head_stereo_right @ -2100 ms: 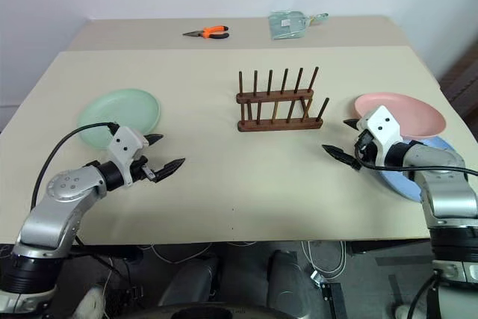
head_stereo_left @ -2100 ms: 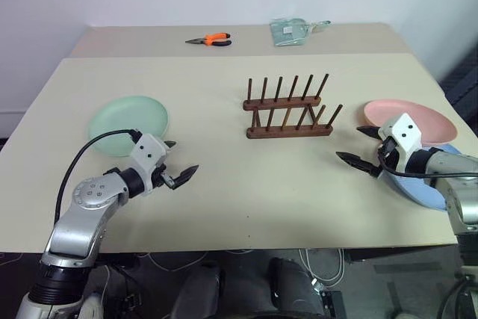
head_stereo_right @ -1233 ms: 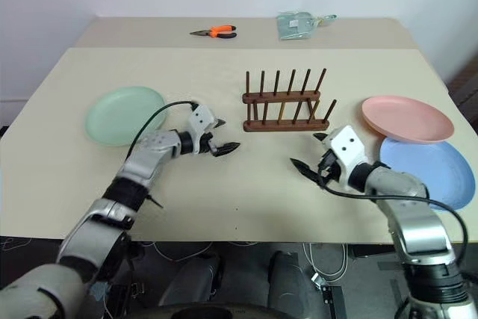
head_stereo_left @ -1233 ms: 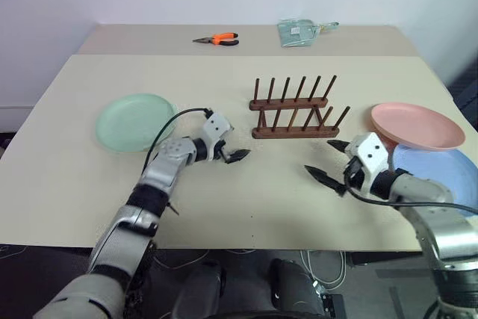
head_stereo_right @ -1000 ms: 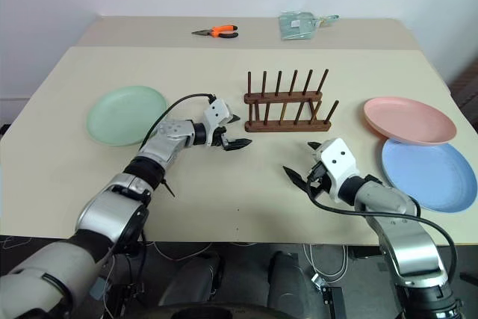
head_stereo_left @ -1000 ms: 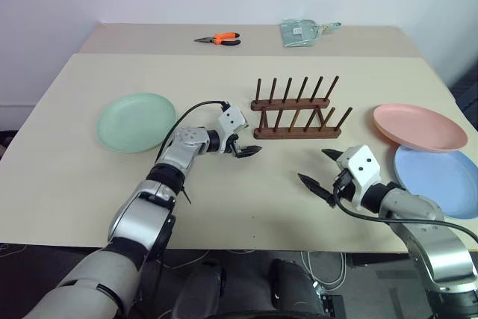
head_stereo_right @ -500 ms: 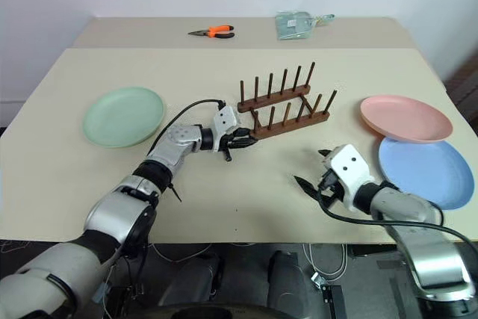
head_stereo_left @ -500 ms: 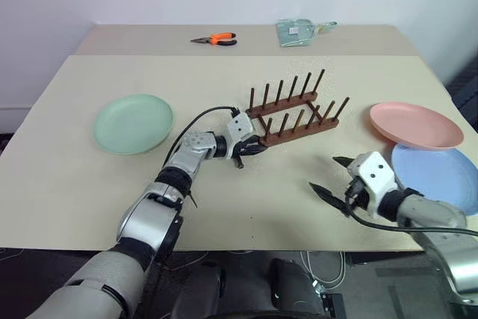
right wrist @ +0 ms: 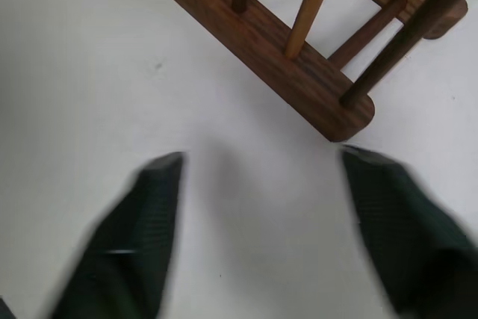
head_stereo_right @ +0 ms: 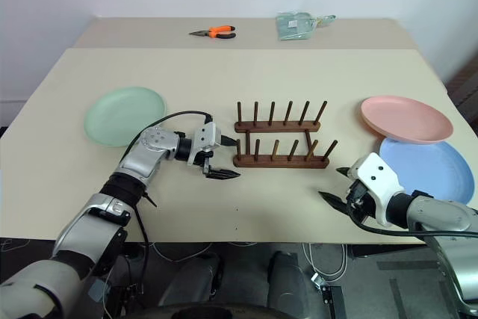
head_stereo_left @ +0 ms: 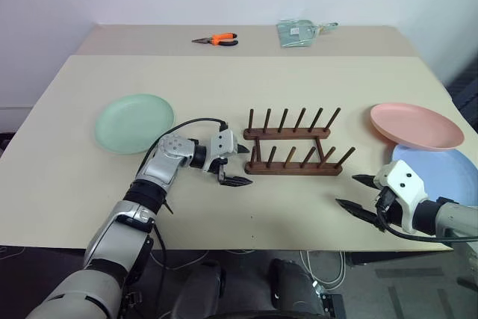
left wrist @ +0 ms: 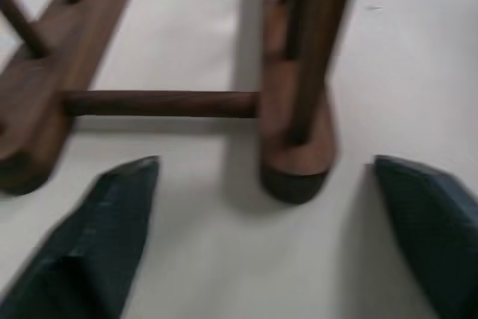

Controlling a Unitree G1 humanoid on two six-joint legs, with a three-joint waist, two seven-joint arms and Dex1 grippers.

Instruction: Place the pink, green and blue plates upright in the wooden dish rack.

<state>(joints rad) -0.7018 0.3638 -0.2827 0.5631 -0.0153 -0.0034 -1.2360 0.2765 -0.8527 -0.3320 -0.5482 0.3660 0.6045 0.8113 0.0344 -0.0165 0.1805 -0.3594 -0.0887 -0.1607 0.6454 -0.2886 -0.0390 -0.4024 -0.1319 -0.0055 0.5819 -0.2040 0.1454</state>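
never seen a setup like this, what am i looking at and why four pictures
It is a two-armed robot at a table. Two pictures come from its head, looking down; the other two come from cameras on its wrists, looking past the claws. The left claw is open beside the end of a wooden dish rack, holding nothing. The right claw is open too, near the table's front edge. A green plate, a pink plate and a blue plate lie flat. Pliers and a clear bag lie at the back.
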